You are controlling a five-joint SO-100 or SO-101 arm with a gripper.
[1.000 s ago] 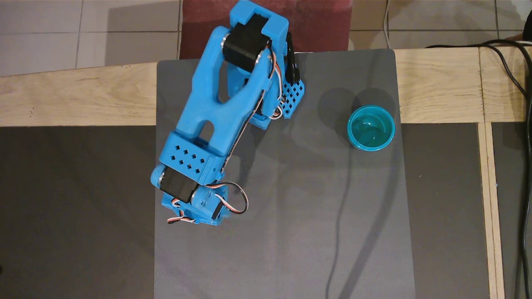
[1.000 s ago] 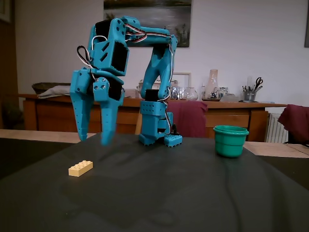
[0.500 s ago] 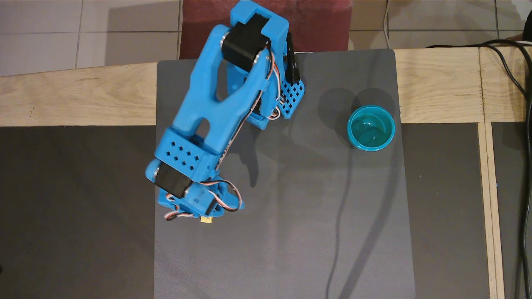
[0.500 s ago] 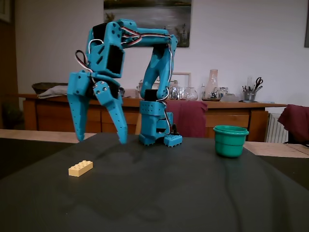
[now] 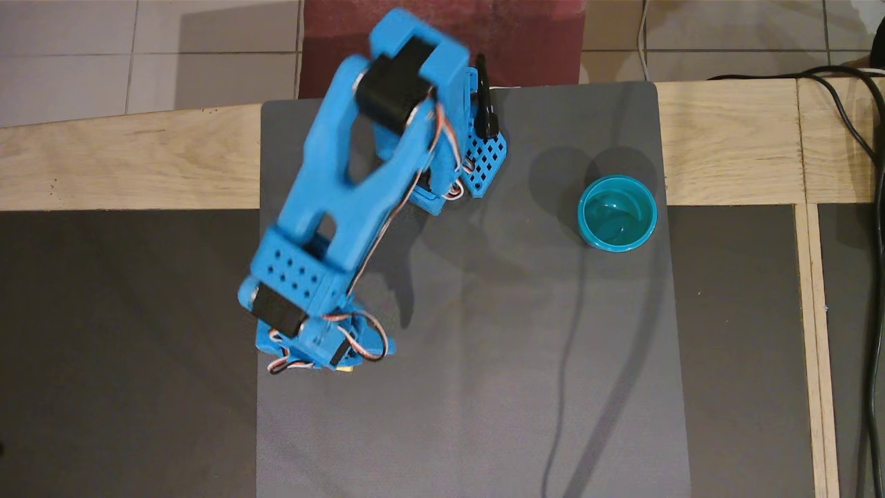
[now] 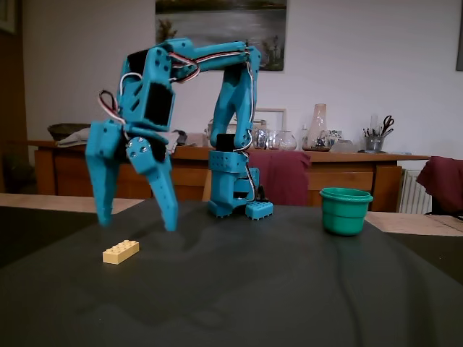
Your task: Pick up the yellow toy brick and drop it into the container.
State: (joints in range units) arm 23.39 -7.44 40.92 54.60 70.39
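A blue robot arm (image 6: 217, 94) stands at the back of a dark grey mat (image 5: 484, 387) on a wooden table. Over the last second its gripper (image 6: 137, 223) has swung toward the left of the fixed view and dropped lower, and its two fingers have spread from nearly together to wide apart. That reads as the approach to a grasp: the arm is lining itself up over the yellow toy brick, with the pick-up itself not yet begun.

The jaws are wide open and hold nothing. In the fixed view they point downward, one fingertip at the left, the other at the right, both a little above the mat.

The yellow toy brick (image 6: 121, 251) lies flat on the mat, studs up, in the lower left of the fixed view. It sits below the gap between the fingertips, slightly nearer the camera by the look of it, and touches neither finger. In the overhead view the arm's wrist covers almost all of it; only a sliver of yellow (image 5: 344, 369) peeks out at the wrist's lower edge, left of centre in the frame.

The container (image 5: 617, 212), a round teal cup, stands upright and empty at the right of both views, well apart from the brick and gripper.

To my eye the gripper needs to come down further before closing.
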